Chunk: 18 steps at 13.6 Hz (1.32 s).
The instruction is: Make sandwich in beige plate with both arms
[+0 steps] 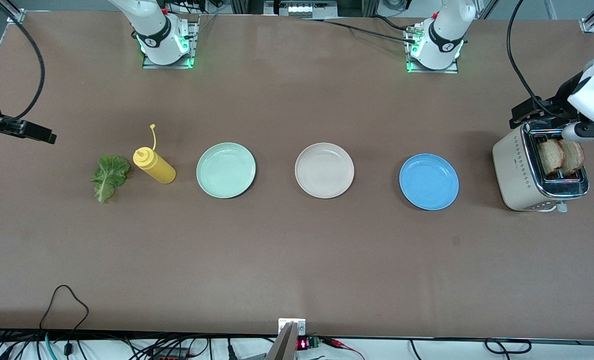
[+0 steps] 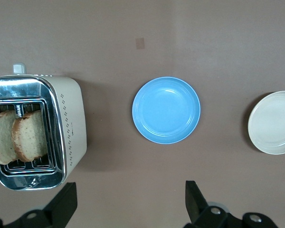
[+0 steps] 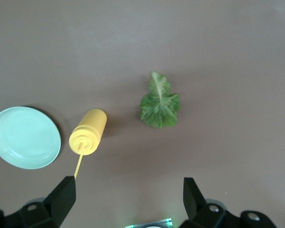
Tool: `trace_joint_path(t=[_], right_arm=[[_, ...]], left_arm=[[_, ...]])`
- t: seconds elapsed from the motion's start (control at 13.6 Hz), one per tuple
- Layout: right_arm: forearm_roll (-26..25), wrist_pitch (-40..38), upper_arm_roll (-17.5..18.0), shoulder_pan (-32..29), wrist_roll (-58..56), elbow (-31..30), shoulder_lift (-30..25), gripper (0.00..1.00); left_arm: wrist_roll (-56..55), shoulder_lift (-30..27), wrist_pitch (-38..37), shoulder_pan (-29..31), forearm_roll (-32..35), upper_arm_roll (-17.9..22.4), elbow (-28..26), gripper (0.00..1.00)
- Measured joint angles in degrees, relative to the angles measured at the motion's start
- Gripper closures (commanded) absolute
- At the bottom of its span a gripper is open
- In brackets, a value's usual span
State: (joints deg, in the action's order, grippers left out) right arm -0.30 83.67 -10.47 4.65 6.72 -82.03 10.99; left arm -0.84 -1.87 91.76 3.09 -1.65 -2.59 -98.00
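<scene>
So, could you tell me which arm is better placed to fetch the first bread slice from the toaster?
The left arm. Its open left gripper hangs beside the toaster, where both bread slices stand. The right gripper, also open, hangs over bare table near the lettuce leaf.

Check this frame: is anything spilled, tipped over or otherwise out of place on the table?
Little stands out. The lettuce leaf lies bare on the table beside the yellow squeeze bottle, not on any plate. The beige plate is empty, and two bread slices stand in the toaster. Nothing looks spilled.
</scene>
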Motion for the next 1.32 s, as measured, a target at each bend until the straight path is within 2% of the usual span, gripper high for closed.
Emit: trace_joint_path(t=[0.37,0.81,1.32], right_arm=[[0.41,1.77,-1.62,-5.26,1.24,2.15,-0.29,0.0],[-0.55,6.75,-1.47,-5.26,7.02,3.79,0.08,0.0],[-0.61,8.39,-1.56,-5.73,8.15,3.77,1.61,0.0]], left_arm=[[-0.04,0.26,0.21,0.05,0.01,0.12,0.22,0.0],[-0.31,2.54,0.3,3.06,0.01,0.55,1.38,0.0],[-0.31,4.19,0.45,3.12,0.01,0.46,1.75,0.0]])
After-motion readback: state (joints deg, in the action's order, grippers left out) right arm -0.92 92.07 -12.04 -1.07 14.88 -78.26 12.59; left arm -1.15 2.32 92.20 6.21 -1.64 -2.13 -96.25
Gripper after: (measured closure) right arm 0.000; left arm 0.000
